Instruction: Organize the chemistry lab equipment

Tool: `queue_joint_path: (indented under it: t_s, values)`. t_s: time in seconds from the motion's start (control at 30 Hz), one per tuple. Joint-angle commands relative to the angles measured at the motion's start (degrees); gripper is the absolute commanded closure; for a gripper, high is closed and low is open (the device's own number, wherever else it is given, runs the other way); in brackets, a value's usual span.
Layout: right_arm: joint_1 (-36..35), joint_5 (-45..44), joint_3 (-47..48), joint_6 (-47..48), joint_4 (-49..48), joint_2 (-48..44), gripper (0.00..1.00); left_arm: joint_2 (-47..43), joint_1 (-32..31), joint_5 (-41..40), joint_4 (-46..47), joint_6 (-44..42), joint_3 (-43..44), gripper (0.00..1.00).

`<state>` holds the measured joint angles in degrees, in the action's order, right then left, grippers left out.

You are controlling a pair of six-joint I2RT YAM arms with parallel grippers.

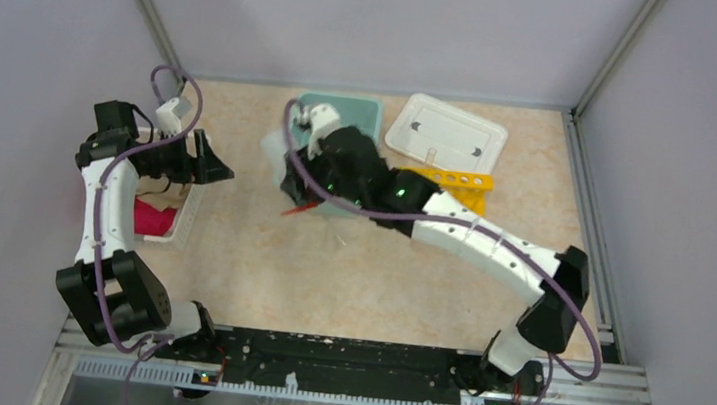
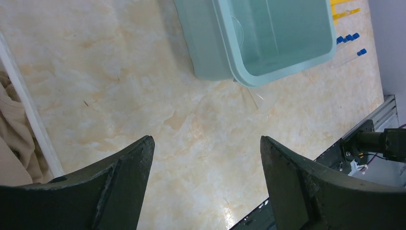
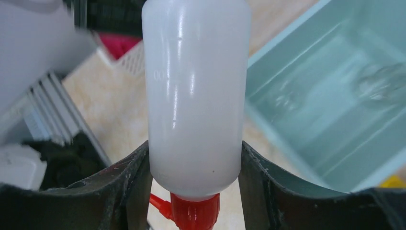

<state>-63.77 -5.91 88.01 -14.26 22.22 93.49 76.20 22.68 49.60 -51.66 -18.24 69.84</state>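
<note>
My right gripper (image 3: 195,146) is shut on the translucent white squeeze bottle (image 3: 194,86), gripping it just above its red spout cap (image 3: 196,213). In the top view the right gripper (image 1: 298,181) holds the bottle (image 1: 275,148) tilted by the near left corner of the teal bin (image 1: 369,113). Clear glassware (image 3: 378,81) lies inside the bin (image 3: 268,129). The yellow tube rack (image 1: 459,185) sits right of the bin. Blue-capped tubes (image 2: 352,37) lie beside it. My left gripper (image 2: 207,141) is open and empty over bare table, near the white basket in the top view (image 1: 217,170).
A white slatted basket (image 1: 187,215) with a pink cloth (image 1: 157,217) stands at the left; a tan cloth (image 2: 12,143) shows in it. A white lid (image 1: 447,136) lies at the back right. A small clear piece (image 2: 251,98) lies by the bin's corner.
</note>
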Motion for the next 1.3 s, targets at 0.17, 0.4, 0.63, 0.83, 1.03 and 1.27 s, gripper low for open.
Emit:
queue_joint_path:
  t_s: [0.17,0.4,0.63,0.83,1.03,1.27]
  values:
    - [15.73,-5.05,13.22,2.88,0.57,5.31,0.73,-1.32,0.47,1.29,-0.55,-0.29,1.23,0.12]
    - [16.8,-10.61,22.72,7.99,1.97,18.56,0.73,-0.99,0.5,1.39,-0.2,-0.35,0.47,0.12]
    - [17.76,-13.44,31.56,11.22,4.92,29.72,0.74,-0.59,0.52,0.93,0.15,-0.92,-0.43,0.13]
    - [18.7,-11.23,33.84,11.93,5.03,34.16,0.69,-0.03,0.46,0.7,0.25,-1.1,-0.7,0.13]
    - [19.8,-9.94,33.64,12.09,5.33,37.06,0.65,-0.17,0.46,-0.15,0.59,-1.17,-1.04,0.12]
    - [19.86,-7.76,34.65,11.84,6.13,37.56,0.44,-0.19,0.5,0.63,0.68,-0.76,-0.87,0.11]
